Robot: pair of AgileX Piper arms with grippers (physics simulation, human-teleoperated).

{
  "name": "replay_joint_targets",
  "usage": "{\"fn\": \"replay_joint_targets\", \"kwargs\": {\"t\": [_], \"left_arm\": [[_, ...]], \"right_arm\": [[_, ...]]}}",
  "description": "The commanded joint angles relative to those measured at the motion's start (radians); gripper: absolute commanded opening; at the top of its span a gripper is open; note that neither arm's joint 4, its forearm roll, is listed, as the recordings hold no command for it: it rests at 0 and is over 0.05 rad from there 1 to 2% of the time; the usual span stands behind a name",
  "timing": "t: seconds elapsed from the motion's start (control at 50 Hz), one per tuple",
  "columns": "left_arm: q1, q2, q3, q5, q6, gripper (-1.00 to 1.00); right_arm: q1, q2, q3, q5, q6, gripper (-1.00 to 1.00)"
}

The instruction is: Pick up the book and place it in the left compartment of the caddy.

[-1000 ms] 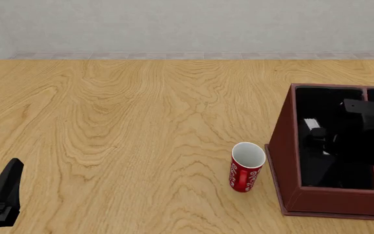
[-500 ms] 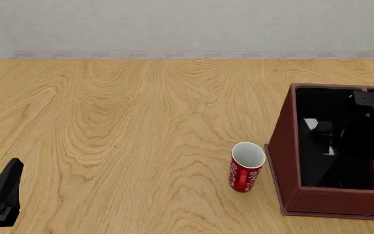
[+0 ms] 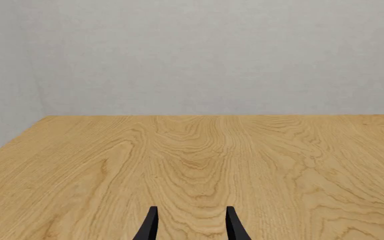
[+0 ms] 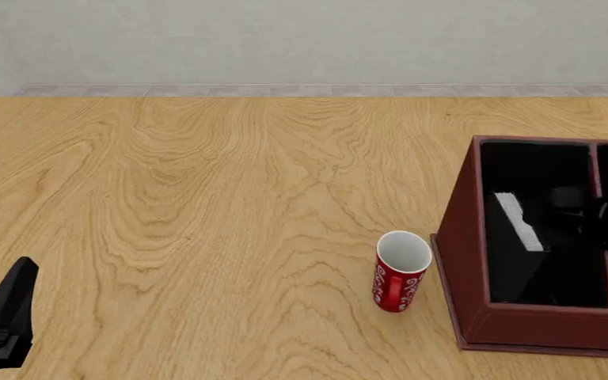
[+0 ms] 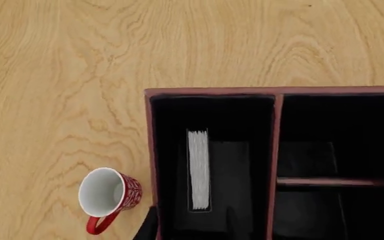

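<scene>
Your book (image 5: 199, 170) stands on edge inside the caddy's (image 4: 461, 237) left compartment (image 5: 235, 165), black covers blending into the lining, white page edges up. The red mug (image 4: 401, 271) stands just beside the caddy's left wall. Your left gripper (image 3: 189, 227) hangs narrowly parted, holding nothing; your right gripper's (image 5: 190, 227) fingers are parted above the caddy, off the book.

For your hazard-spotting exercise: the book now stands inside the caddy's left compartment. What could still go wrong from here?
1. The book stands on edge in the left compartment, apart from the divider, so it might tip over.
2. The right gripper sits just above the caddy, open; a careless withdrawal could clip its rim.
3. The red mug stands close beside the caddy and could be knocked.
</scene>
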Motion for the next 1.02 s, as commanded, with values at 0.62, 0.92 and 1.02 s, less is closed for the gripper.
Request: {"fn": "replay_joint_targets", "kwargs": {"t": [0.62, 0.92, 1.02], "left_arm": [[0.0, 0.0, 0.0, 0.0, 0.0, 1.0], [0.0, 0.0, 0.0, 0.0, 0.0, 1.0], [0.0, 0.0, 0.0, 0.0, 0.0, 1.0]], "right_arm": [[0.1, -0.51, -0.124, 0.336, -0.07, 1.0], [0.146, -0.682, -0.116, 0.403, -0.032, 1.0], [0.142, -0.717, -0.116, 0.412, -0.051, 1.0]]}}
